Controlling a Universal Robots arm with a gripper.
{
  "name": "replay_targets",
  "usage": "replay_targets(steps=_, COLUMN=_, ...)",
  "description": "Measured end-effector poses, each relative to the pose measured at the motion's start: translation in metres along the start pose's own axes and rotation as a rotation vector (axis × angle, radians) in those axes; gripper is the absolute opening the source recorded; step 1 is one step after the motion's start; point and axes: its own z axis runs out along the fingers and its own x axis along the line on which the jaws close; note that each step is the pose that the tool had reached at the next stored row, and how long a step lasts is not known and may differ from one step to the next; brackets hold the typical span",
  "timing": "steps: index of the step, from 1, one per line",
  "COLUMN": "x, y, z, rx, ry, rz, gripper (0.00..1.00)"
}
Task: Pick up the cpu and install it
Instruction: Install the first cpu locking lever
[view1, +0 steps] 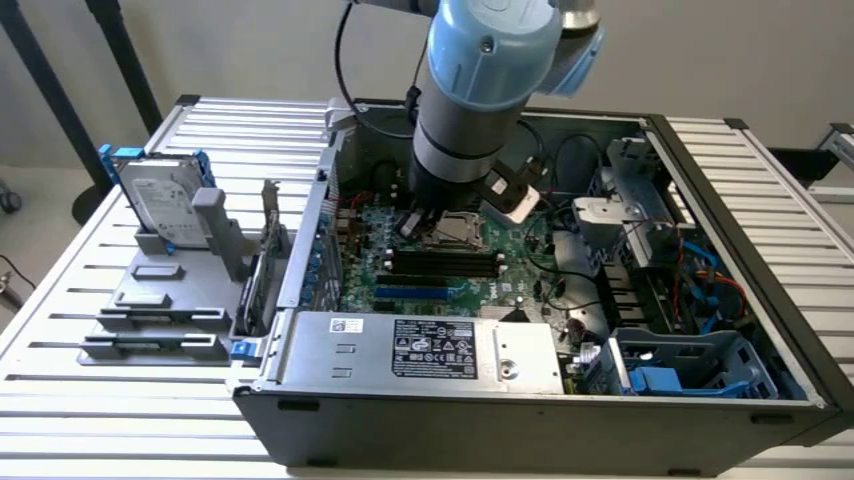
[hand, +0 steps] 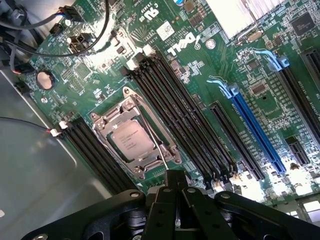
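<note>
The cpu (hand: 132, 140), a small square chip with a silvery top, lies flat in the metal-framed socket (hand: 107, 122) on the green motherboard (hand: 200, 70). My gripper (hand: 175, 176) is shut, its black fingertips hovering just beside the socket's edge. A thin metal socket lever (hand: 156, 145) runs across the socket frame up to the fingertips; whether it is pinched between them I cannot tell. In the exterior view the arm reaches down into the open computer case (view1: 747, 400), with the gripper (view1: 424, 222) next to the cpu (view1: 461, 228).
Black memory slots (hand: 185, 115) and a blue expansion slot (hand: 255, 135) lie beside the socket. A labelled power-supply box (view1: 427, 345) sits at the case's front. A hard drive (view1: 160, 200) in a blue bracket stands on a grey fixture outside the case, at the exterior view's left.
</note>
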Motion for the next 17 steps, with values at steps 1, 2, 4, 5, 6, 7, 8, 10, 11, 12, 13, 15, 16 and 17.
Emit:
replay_targets(steps=1, x=0.0, y=-0.0004, z=0.0014, rx=-0.0001, ry=-0.0002, rz=0.0, gripper=0.11)
replay_targets(steps=2, x=0.001, y=-0.0008, z=0.0028, rx=-0.0001, ry=-0.0002, rz=0.0, gripper=0.11)
replay_targets(steps=4, x=0.002, y=-0.0022, z=0.0061, rx=-0.0004, ry=-0.0005, rz=0.0, gripper=0.11)
replay_targets(steps=5, x=0.001, y=-0.003, z=0.0077, rx=-0.0006, ry=-0.0005, rz=0.0, gripper=0.11)
replay_targets(steps=6, x=0.0, y=-0.0039, z=0.0091, rx=-0.0009, ry=-0.001, rz=0.0, gripper=0.11)
replay_targets(steps=7, x=-0.001, y=-0.0046, z=0.0103, rx=-0.0015, ry=-0.0018, rz=0.0, gripper=0.11)
replay_targets(steps=8, x=-0.002, y=-0.0049, z=0.0114, rx=-0.0017, ry=-0.0021, rz=0.0, gripper=0.11)
replay_targets(steps=10, x=-0.003, y=-0.0051, z=0.0129, rx=-0.0018, ry=-0.0024, rz=0.0, gripper=0.11)
replay_targets(steps=11, x=-0.003, y=-0.0051, z=0.0135, rx=-0.0019, ry=-0.0026, rz=0.0, gripper=0.11)
replay_targets(steps=12, x=-0.003, y=-0.0051, z=0.0141, rx=-0.0018, ry=-0.0029, rz=0.0, gripper=0.11)
replay_targets(steps=13, x=-0.003, y=-0.0049, z=0.0148, rx=-0.0014, ry=-0.0031, rz=-0.002, gripper=0.11)
replay_targets(steps=15, x=-0.004, y=-0.0047, z=0.0159, rx=-0.0004, ry=-0.0042, rz=-0.005, gripper=0.11)
replay_targets(steps=16, x=-0.004, y=-0.0045, z=0.0166, rx=0.0003, ry=-0.005, rz=-0.008, gripper=0.11)
replay_targets(steps=17, x=-0.004, y=-0.0043, z=0.0174, rx=0.0011, ry=-0.0058, rz=-0.011, gripper=0.11)
